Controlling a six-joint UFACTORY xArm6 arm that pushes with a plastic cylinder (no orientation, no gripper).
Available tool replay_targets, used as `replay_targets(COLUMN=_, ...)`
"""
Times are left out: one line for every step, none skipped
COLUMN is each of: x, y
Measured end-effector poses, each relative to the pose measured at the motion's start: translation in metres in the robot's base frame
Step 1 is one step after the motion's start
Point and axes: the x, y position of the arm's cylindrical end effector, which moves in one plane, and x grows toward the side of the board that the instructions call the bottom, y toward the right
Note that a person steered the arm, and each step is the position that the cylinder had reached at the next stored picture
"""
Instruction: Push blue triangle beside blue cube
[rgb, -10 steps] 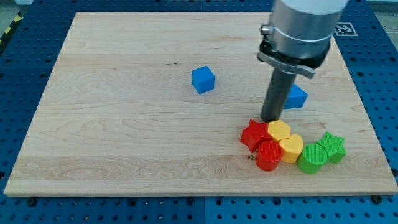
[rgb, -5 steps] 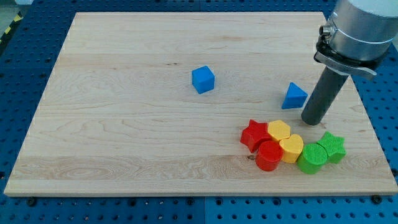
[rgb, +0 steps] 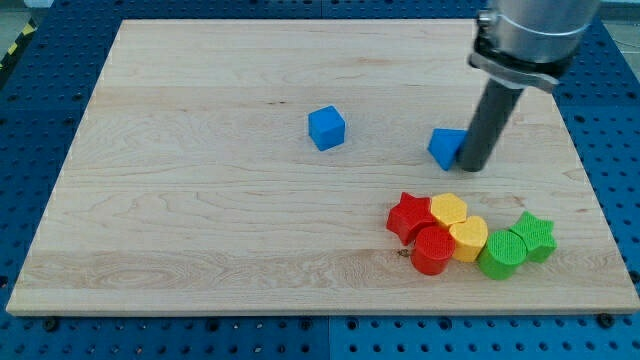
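Note:
The blue cube (rgb: 326, 128) sits on the wooden board (rgb: 200, 200) a little above its middle. The blue triangle (rgb: 445, 147) lies to the cube's right, well apart from it, and is partly hidden by the rod. My tip (rgb: 472, 167) rests against the triangle's right side.
A cluster of blocks lies at the view's bottom right: a red star (rgb: 407, 216), a red cylinder (rgb: 432, 250), a yellow hexagon, a yellow heart, a green cylinder (rgb: 500, 254) and a green star (rgb: 534, 235). The board's right edge is close to the rod.
My tip swung from the triangle's left round to its right, then moved left and up against it. The blue triangle has shifted left and slightly up towards the cube.

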Motion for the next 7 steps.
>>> replay_targets(x=-0.010, y=-0.023)
replay_targets(x=-0.012, y=-0.037)
replay_targets(x=-0.019, y=-0.037)
replay_targets(x=-0.019, y=-0.019)
replay_targets(x=-0.034, y=-0.027)
replay_targets(x=-0.049, y=-0.045)
replay_targets(x=-0.053, y=-0.043)
